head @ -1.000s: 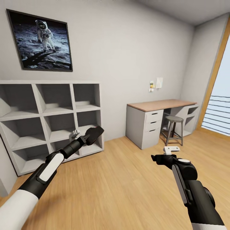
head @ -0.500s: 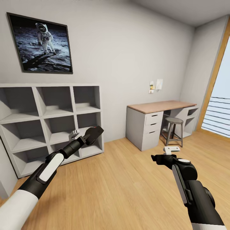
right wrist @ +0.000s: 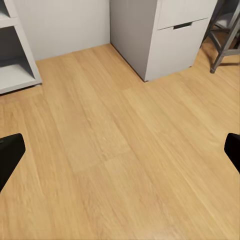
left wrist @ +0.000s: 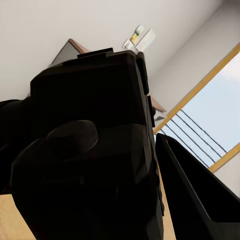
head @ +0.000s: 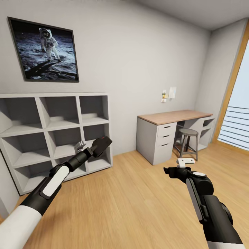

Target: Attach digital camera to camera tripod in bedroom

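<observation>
My left gripper point(head: 94, 148) is raised in front of the cubby shelves and is shut on the black digital camera point(head: 102, 144). In the left wrist view the camera's dark body point(left wrist: 90, 150) sits close up between the fingers point(left wrist: 195, 195), and its red button is hidden. My right gripper point(head: 174, 171) hovers open over the wood floor with nothing between its fingers. Its fingertips point(right wrist: 10, 156) stand far apart in the right wrist view. The camera tripod is out of view.
White cubby shelves point(head: 52, 131) stand against the left wall under a framed astronaut picture point(head: 45, 52). A desk with drawers point(head: 162, 135) and a stool point(head: 188, 138) stand at the right, by a tall window point(head: 238, 117). Light wood floor point(head: 131, 197) lies open ahead.
The whole head view has shifted a little: shelves, picture and desk sit lower in the picture. Both arms keep their pose, and the left gripper still holds the camera.
</observation>
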Robot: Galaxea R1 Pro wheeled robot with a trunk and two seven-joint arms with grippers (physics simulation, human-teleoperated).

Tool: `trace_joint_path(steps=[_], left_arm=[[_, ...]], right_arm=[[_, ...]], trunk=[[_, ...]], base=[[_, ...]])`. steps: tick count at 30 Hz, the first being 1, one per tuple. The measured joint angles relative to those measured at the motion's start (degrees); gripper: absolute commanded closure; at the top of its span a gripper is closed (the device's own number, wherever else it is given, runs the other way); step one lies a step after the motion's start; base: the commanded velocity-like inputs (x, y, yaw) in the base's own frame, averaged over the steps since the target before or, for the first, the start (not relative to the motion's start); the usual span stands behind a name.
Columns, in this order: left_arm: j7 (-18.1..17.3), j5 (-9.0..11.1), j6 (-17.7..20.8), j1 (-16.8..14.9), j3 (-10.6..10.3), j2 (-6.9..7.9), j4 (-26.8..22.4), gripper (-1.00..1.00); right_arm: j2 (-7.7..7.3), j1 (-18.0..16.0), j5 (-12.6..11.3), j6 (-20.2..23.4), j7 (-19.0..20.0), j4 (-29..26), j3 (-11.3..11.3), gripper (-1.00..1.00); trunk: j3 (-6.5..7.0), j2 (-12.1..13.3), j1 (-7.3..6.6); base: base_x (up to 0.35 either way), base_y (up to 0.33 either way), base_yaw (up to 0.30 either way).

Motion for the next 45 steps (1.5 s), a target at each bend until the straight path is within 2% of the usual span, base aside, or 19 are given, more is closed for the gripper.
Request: trace_joint_path(steps=[3, 8, 11, 16, 19, 20, 37, 41, 42, 43, 45], left_arm=[[1.3, 0.03, 0.01, 0.0, 0.04, 0.0, 0.0, 1.0], [7.9, 0.11, 0.05, -0.03, 0.01, -0.03, -0.09, 1.0], [10.18, 0.18, 0.06, -0.04, 0.0, -0.08, -0.09, 1.0], [13.86, -0.37, 0.04, -0.04, -0.01, -0.87, 0.06, 1.0], [18.25, -0.65, 0.0, -0.03, -0.14, -1.52, 0.05, 1.0], [18.65, -0.62, -0.02, -0.04, -0.19, -1.63, 0.03, 1.0], [19.17, -0.8, 0.13, -0.04, -0.42, -2.04, 0.06, 1.0], [17.21, -0.6, 0.66, -0.05, -0.82, -2.08, -0.65, 1.0], [16.11, -0.59, 0.78, -0.05, -0.88, -2.1, -0.79, 1.0], [13.28, -0.41, 0.99, -0.05, -1.05, -2.07, -0.72, 1.0], [11.59, -0.47, 1.09, -0.04, -1.1, -2.0, -0.55, 1.0]], right_arm=[[0.0, 0.0, 0.0, 0.0, 0.0, 0.0, 0.0, -1.0], [0.0, 0.0, -0.03, 0.0, 0.0, 0.0, 0.0, -1.0], [0.0, 0.0, -0.06, 0.0, 0.0, 0.0, 0.0, -1.0], [-0.03, 0.0, -0.11, 0.0, 0.01, 0.0, 0.0, -1.0], [-0.08, 0.0, -0.11, 0.12, 0.01, 0.0, 0.0, -1.0], [-0.08, 0.0, -0.1, 0.14, 0.01, 0.0, 0.0, -1.0], [-0.03, 0.0, -0.01, 0.21, -0.02, 0.0, 0.0, -1.0], [-0.07, 0.0, -0.01, 0.25, -0.04, 0.0, 0.0, -1.0], [-0.08, 0.0, -0.04, 0.26, -0.04, 0.0, 0.0, -1.0], [-0.08, 0.0, -0.05, 0.2, -0.03, 0.0, 0.0, -1.0], [-0.07, 0.0, -0.03, 0.15, -0.02, 0.0, 0.0, -1.0]], trunk=[[0.54, 1.2, -0.66], [1.44, 3.21, -1.76], [1.97, 4.41, -2.42], [2.87, 6.42, -3.52], [3.41, 7.62, -4.17], [3.59, 8.02, -4.39], [6.65, 14.84, -8.13], [7.37, 16.45, -9.01], [7.55, 16.85, -9.23], [7.72, 17.25, -9.45], [8.08, 18.05, -9.89]], base=[[0.0, 0.0, 0.0], [0.0, 0.0, 0.0], [0.0, 0.0, 0.0], [0.0, 0.0, 0.0], [0.0, 0.0, 0.0], [0.0, 0.0, 0.0], [0.0, 0.0, 0.0], [0.0, 0.0, 0.0], [0.0, 0.0, 0.0], [0.0, 0.0, 0.0], [0.0, 0.0, 0.0]])
